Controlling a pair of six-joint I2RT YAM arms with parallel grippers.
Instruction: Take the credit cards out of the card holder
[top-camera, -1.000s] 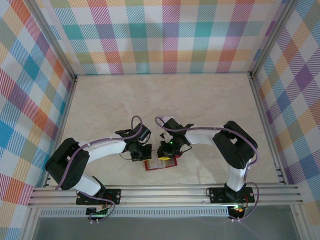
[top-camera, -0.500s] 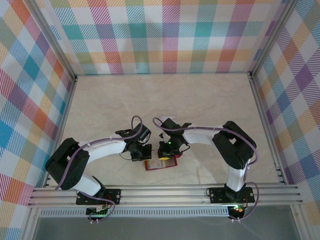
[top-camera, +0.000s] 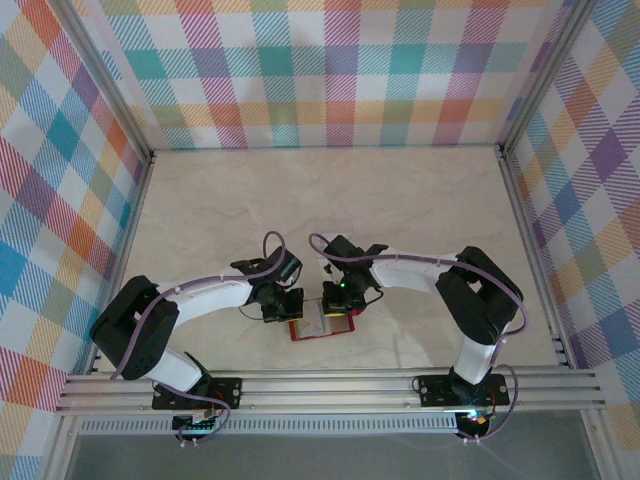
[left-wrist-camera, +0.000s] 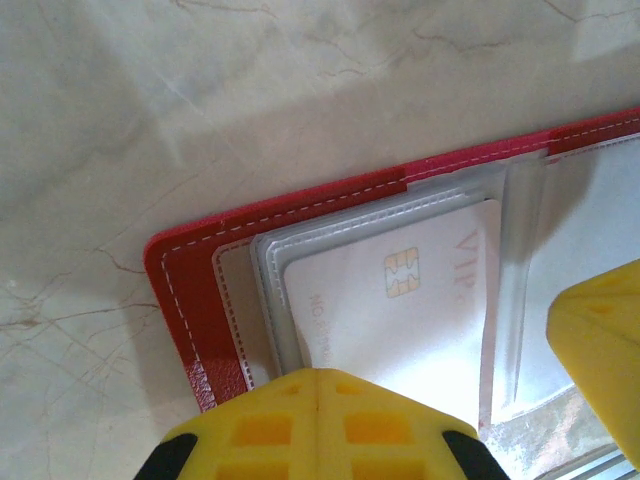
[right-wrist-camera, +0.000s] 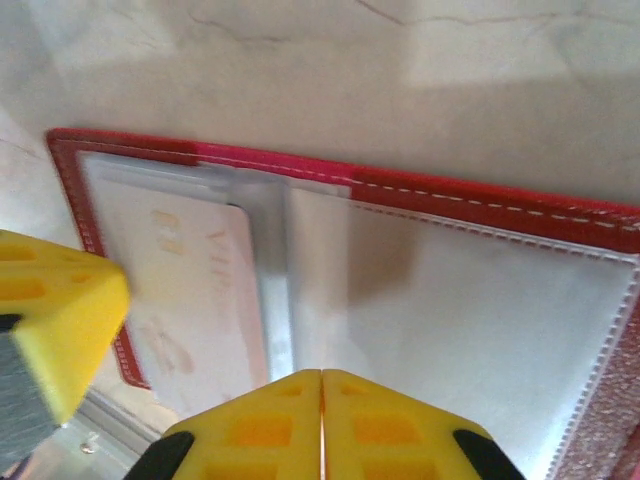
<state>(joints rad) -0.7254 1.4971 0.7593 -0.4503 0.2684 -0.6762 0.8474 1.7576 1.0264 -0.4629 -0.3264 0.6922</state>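
I saw the left gripper and right gripper reaching inward over the open card holder, both closed (fingertips meeting); one credit card sat sleeved inside

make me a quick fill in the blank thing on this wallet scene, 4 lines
1. The card holder lies ____ on the table, pockets facing up.
2. The card in its clear sleeve shows a chip and the letters ____.
3. The holder's stitched border is ____.
4. The jaws of the left gripper and the right gripper are coloured ____.
Missing words: open; VIP; red; yellow.
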